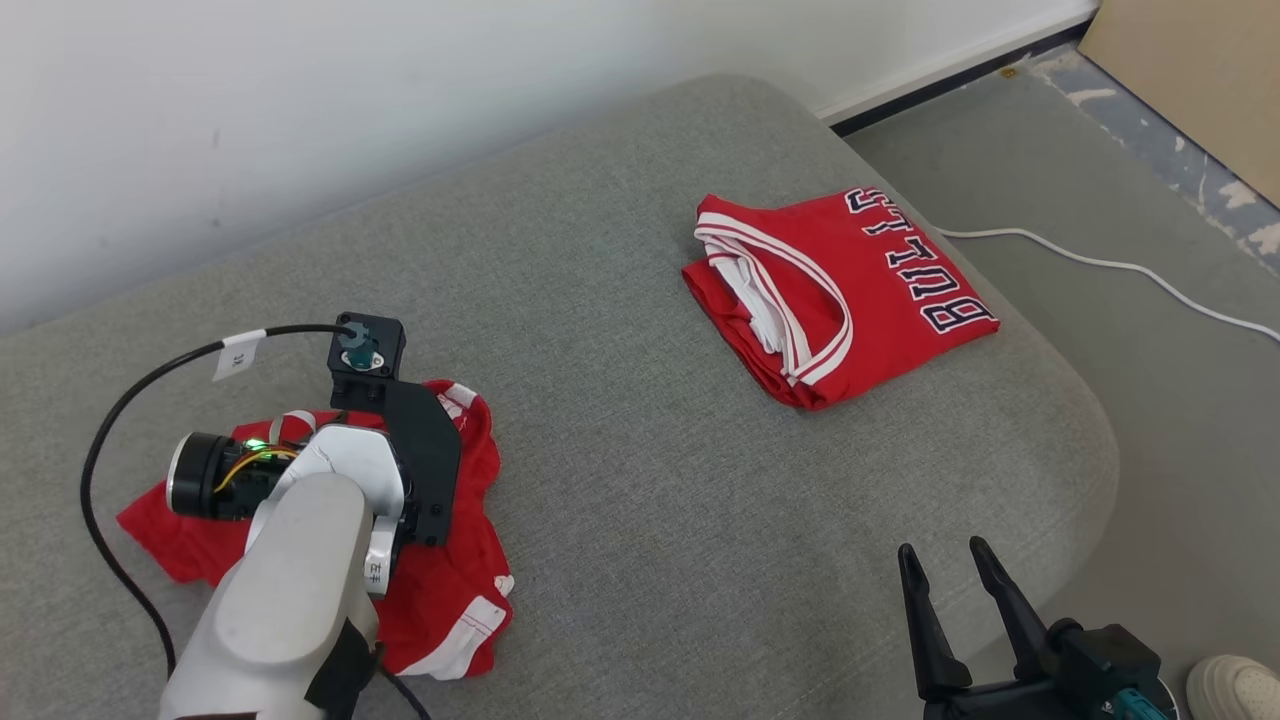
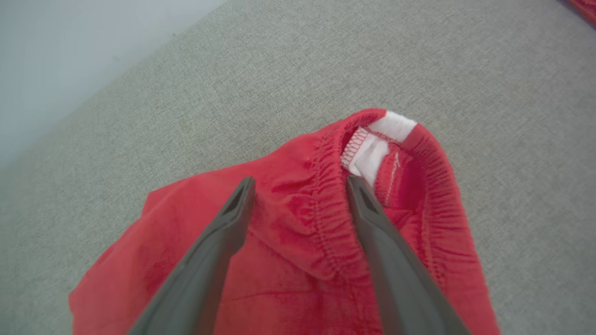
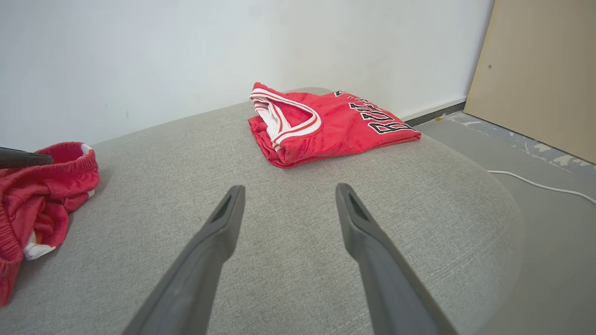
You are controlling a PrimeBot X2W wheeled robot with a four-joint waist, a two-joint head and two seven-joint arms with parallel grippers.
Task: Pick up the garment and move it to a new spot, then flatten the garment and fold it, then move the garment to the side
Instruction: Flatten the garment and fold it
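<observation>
Head view: left arm (image 1: 300,560) at lower left, wrist bent down over shorts (image 1: 440,590). Left wrist view: left gripper (image 2: 300,179) spread wide, fingertips either side of elastic waistband (image 2: 326,209), pinching nothing; contact with cloth unclear. Shorts red, white trim, crumpled in heap on left part of grey cushion (image 1: 640,450). Jersey (image 1: 850,290) further right, well apart from shorts: folded, red, white-striped edging, dark lettering. Right gripper (image 1: 942,548) at lower right, fingers spread, pointing up, empty, above cushion's near right corner.

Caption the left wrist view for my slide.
Open left gripper poised over the crumpled red shorts on the grey cushion.
</observation>
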